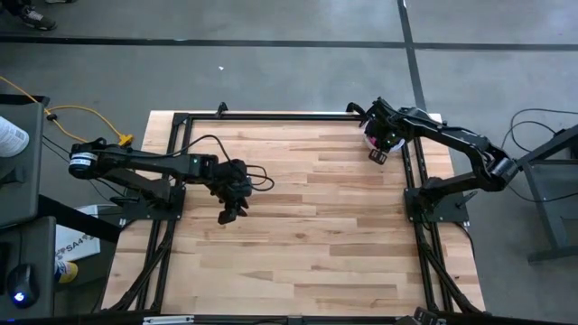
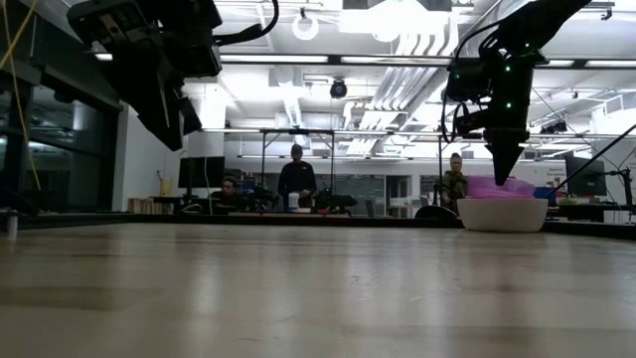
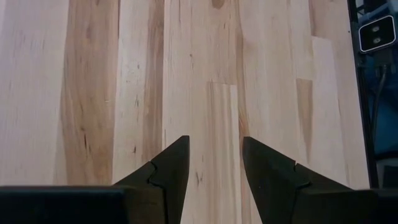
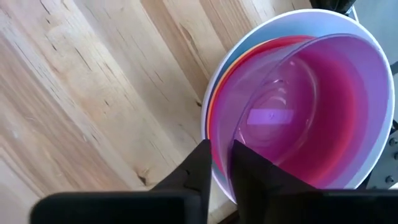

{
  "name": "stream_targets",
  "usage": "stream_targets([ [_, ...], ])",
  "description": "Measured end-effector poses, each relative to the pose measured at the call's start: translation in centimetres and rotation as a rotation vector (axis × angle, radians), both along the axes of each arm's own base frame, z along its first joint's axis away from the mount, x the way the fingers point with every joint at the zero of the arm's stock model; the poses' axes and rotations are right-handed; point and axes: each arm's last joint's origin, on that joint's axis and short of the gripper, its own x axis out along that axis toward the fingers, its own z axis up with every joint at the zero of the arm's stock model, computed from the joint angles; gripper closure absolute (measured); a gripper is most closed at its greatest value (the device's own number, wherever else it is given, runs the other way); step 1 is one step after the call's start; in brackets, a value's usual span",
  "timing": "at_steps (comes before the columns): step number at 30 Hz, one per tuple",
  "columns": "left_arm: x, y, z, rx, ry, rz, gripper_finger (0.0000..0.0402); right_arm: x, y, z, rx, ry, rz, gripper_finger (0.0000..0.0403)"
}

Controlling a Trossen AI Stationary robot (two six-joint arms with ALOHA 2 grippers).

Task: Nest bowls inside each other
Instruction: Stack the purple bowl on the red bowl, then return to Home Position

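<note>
A nested stack of bowls stands near the table's far right corner. Its outer white bowl (image 4: pixel 292 17) rests on the wood and a red bowl's rim (image 4: pixel 261 51) shows inside it. The translucent purple bowl (image 4: pixel 298 112) lies on top, tilted (image 2: pixel 495 186). My right gripper (image 4: pixel 222 165) points down at the stack's rim, its fingers a little apart, one on either side of the purple bowl's rim. My left gripper (image 3: pixel 214 168) hangs open over bare wood at the table's left (image 1: pixel 228 215), holding nothing. My right gripper comes from above with its fingers (image 4: pixel 202 168) astride the purple bowl's rim (image 4: pixel 239 140). The fingers hide the spot, so I cannot tell whether they touch the rim. The purple bowl lies tilted inside the stack.
A black metal frame (image 1: pixel 271 116) runs along the table's far and side edges, close behind the stack. The wide wooden top (image 1: pixel 316 226) between the arms is bare. People sit and stand in the room beyond the table (image 2: pixel 296 179).
</note>
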Motion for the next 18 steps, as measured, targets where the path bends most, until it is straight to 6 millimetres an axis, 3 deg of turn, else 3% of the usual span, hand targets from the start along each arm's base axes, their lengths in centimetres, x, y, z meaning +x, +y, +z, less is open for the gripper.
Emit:
stream_targets([
  [9, 0.00, 0.01, 0.01, 0.000, 0.000, 0.000, 0.0252, -0.07, -0.04, 0.01, -0.016, 0.016, -0.023, 0.0296],
  [18, 0.00, 0.00, 0.01, 0.000, 0.000, 0.000, 0.0252, -0.16, -0.11, 0.03, -0.043, 0.046, -0.037, 0.0280],
])
